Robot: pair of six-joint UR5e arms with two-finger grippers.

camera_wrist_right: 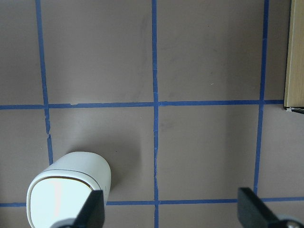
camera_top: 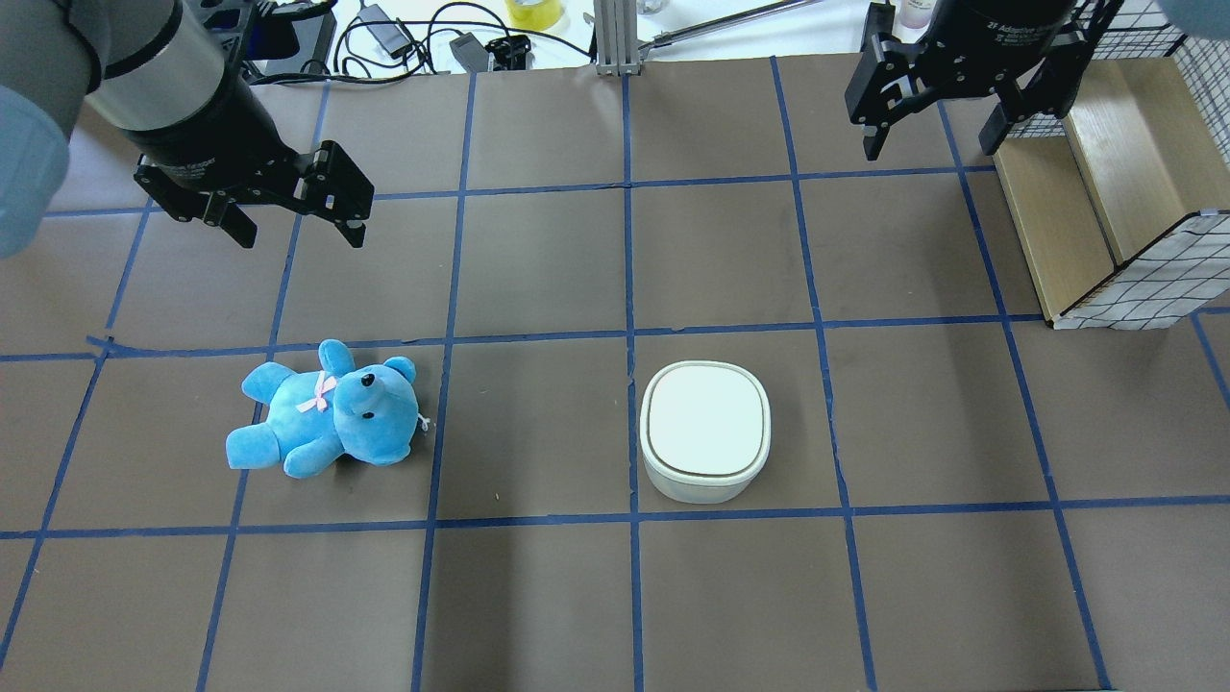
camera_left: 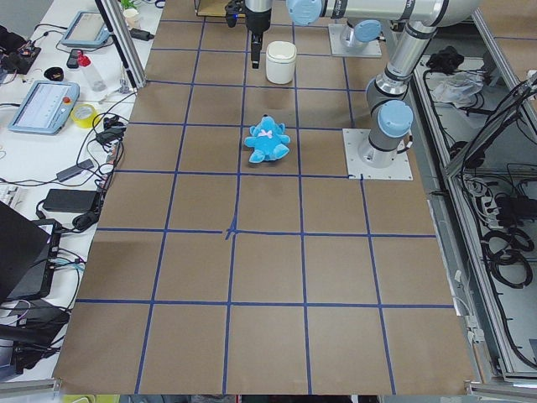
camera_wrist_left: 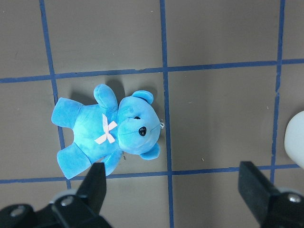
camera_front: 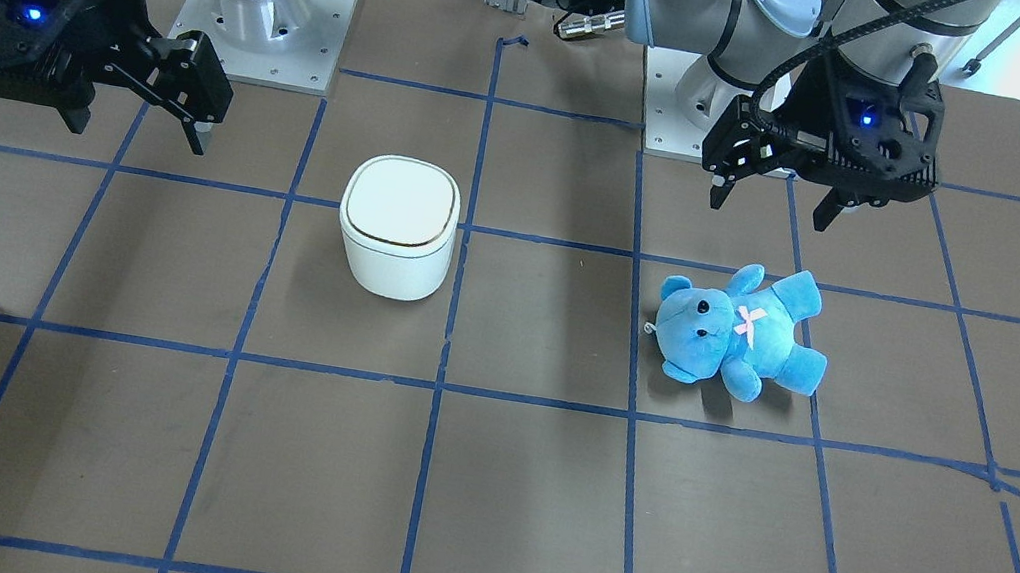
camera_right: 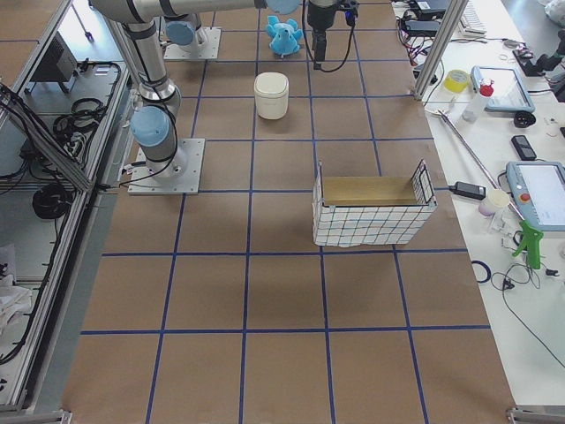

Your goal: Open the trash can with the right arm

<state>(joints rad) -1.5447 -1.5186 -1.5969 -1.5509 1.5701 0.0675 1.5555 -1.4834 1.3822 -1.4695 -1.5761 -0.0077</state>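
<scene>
Overhead exterior: trash can (camera_top: 704, 432), lid flush

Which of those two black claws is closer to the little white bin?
The right gripper, up beside the wooden crate, is nearer the trash can. The left gripper hangs farther off, near the blue teddy.
</scene>
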